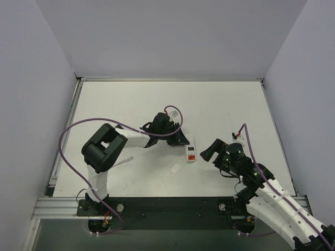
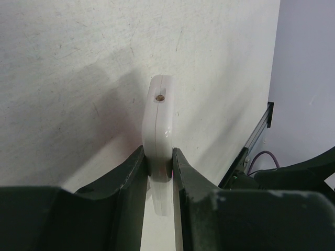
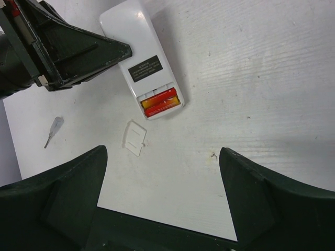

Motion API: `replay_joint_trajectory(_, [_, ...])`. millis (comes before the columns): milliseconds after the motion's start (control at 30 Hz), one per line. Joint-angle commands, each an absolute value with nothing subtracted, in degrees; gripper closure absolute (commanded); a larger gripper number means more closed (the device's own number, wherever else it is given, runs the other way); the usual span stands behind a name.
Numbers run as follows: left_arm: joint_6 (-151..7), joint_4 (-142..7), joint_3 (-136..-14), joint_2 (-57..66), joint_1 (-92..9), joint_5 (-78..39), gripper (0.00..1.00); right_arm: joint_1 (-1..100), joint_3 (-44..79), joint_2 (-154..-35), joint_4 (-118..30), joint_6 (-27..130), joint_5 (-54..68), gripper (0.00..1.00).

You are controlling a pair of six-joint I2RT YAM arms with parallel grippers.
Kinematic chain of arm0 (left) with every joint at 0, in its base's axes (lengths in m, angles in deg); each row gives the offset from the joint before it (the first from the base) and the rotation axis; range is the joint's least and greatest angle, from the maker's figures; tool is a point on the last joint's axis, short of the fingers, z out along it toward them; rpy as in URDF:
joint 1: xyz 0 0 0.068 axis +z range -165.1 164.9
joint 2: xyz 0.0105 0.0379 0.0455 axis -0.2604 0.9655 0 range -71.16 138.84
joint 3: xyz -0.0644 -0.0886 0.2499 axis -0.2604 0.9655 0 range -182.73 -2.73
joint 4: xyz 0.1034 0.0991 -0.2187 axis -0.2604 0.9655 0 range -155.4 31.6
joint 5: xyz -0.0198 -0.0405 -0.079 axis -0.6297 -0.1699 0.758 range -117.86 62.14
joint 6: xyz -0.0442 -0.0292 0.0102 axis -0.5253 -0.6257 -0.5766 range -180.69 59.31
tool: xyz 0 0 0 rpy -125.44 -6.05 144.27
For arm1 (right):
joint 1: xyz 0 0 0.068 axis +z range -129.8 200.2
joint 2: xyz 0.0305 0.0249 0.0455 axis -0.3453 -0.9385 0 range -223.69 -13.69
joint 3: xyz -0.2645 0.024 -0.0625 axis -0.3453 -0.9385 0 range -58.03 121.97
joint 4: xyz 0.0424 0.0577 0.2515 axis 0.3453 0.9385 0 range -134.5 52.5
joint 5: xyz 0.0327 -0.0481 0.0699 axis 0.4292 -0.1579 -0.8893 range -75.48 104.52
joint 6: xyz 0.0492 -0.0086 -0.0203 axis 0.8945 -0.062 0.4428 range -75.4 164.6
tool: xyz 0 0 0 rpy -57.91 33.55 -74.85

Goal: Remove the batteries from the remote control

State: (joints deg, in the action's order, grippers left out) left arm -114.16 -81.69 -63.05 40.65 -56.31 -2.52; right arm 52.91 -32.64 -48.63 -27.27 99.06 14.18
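Observation:
The remote control (image 3: 137, 44) is white and lies back-up on the table, with a black label on it. Its battery bay is open at the near end, and two red-orange batteries (image 3: 161, 102) sit side by side in it. In the top view the remote (image 1: 191, 152) lies at mid-table. My left gripper (image 1: 178, 137) is shut on the remote's far end; in the left wrist view its fingers (image 2: 133, 172) pinch the white body (image 2: 158, 112). My right gripper (image 3: 162, 151) is open and empty, held above the table near the remote's battery end (image 1: 212, 151).
The white battery cover (image 3: 134, 137) lies loose beside the remote's battery end and also shows in the top view (image 1: 175, 168). A small clear-handled tool (image 3: 52, 128) lies to the left. The black base rail (image 1: 172, 206) runs along the near edge.

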Motion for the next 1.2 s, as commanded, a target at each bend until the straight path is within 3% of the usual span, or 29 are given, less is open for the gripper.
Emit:
replay_joint_trajectory(0, [-113.3, -81.8, -65.5, 40.7, -56.5, -3.3, 0.73, 53.2, -31.2, -49.2, -25.9, 98.0, 15.7, 0.18])
replay_joint_trajectory(200, [-111.6, -78.8, -65.5, 40.3, -56.4, -3.5, 0.54, 53.2, -31.0, -48.8, -25.5, 98.0, 16.0, 0.18])
replay_joint_trajectory(233, [-111.4, -78.6, -65.5, 40.2, -56.5, -3.4, 0.45, 53.2, -31.0, -48.7, -25.4, 98.2, 16.1, 0.18])
replay_joint_trajectory(567, [-106.6, -67.3, -69.3, 37.7, -56.4, -6.0, 0.32, 53.2, -31.1, -48.8, -25.2, 97.9, 16.6, 0.18])
replay_joint_trajectory(600, [-105.7, -65.7, -70.1, 37.1, -56.4, -6.8, 0.24, 53.2, -31.0, -48.7, -25.1, 97.8, 16.7, 0.18])
replay_joint_trajectory(767, [-104.5, -50.0, -73.1, 32.7, -56.4, -17.1, 0.18, 53.2, -31.8, -48.3, -25.2, 97.7, 17.6, 0.18])
replay_joint_trajectory(800, [-103.9, -47.9, -73.9, 31.9, -56.3, -20.9, 0.12, 53.2, -32.1, -48.4, -25.2, 97.9, 17.5, 0.18])
replay_joint_trajectory(967, [-103.7, -29.2, -81.0, 28.1, -55.2, -38.6, 0.10, 53.2, -32.9, -47.3, -25.1, 98.4, 16.8, 0.18])
replay_joint_trajectory(1167, [-103.5, -25.0, -77.5, 20.4, -45.2, -50.1, 0.14, 53.4, -33.0, -46.7, -25.1, 98.3, 16.8, 0.19])
